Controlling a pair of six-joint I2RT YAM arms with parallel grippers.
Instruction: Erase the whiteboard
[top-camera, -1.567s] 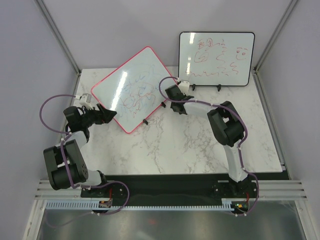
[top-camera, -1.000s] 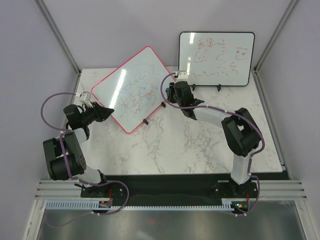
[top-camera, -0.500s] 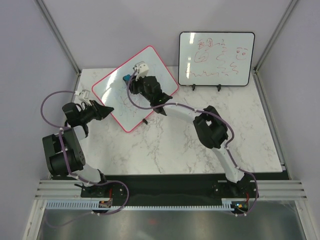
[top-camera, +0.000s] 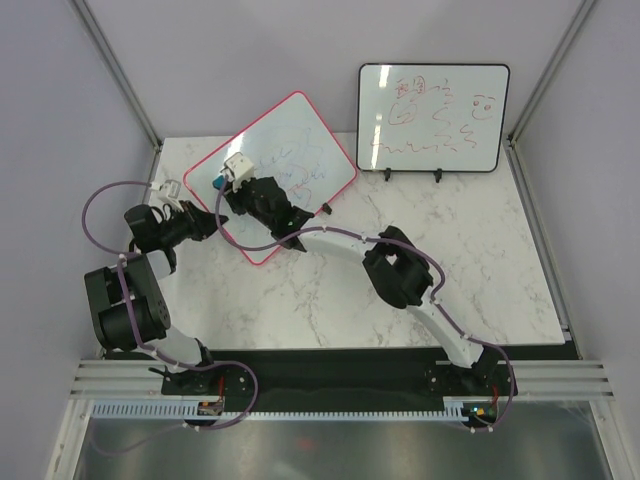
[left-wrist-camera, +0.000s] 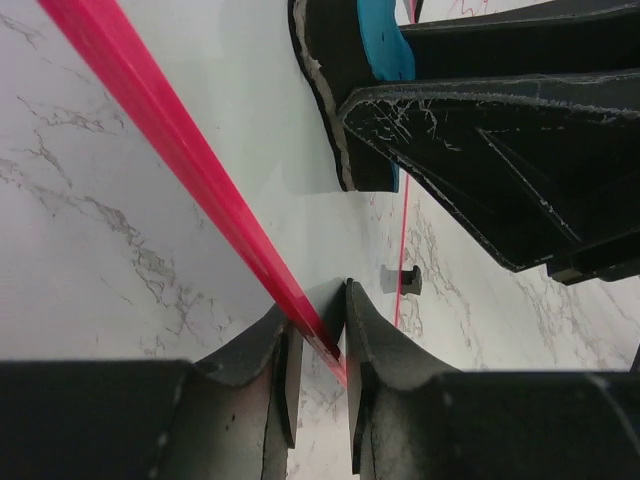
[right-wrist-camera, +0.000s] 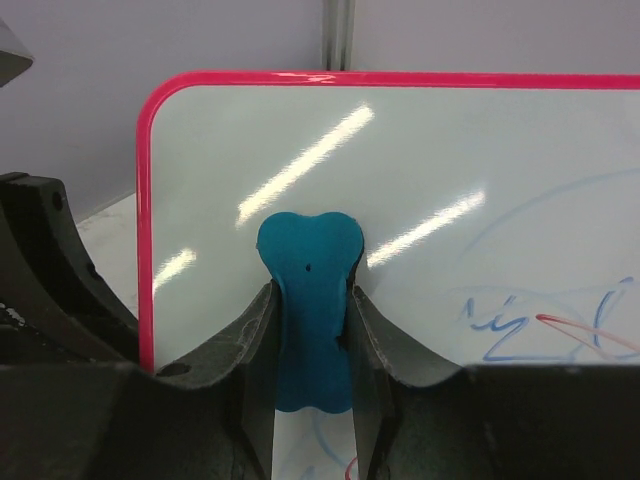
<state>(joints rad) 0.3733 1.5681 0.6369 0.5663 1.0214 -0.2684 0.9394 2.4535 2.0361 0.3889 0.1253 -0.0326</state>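
Pose: right claw (right-wrist-camera: 310, 292) stretched across whiteboard (top-camera: 300, 140), clamping eraser (right-wrist-camera: 308, 250) | left claw (left-wrist-camera: 322, 325) pinching frame (left-wrist-camera: 170, 148)

A whiteboard with a black frame (top-camera: 433, 118) stood at the far edge of the white marbled desk (top-camera: 500, 250), to the right of the middle, on two small black feet (top-camera: 387, 174). Red scribbles and a small face were drawn on it, and a light was reflected near its left side. Slanted metal posts (top-camera: 115, 75) rose at the far corners, in front of plain grey walls (top-camera: 300, 40).

Marble table (top-camera: 250, 310) with whiteboard (top-camera: 300, 140), black-framed whiteboard (top-camera: 433, 115)
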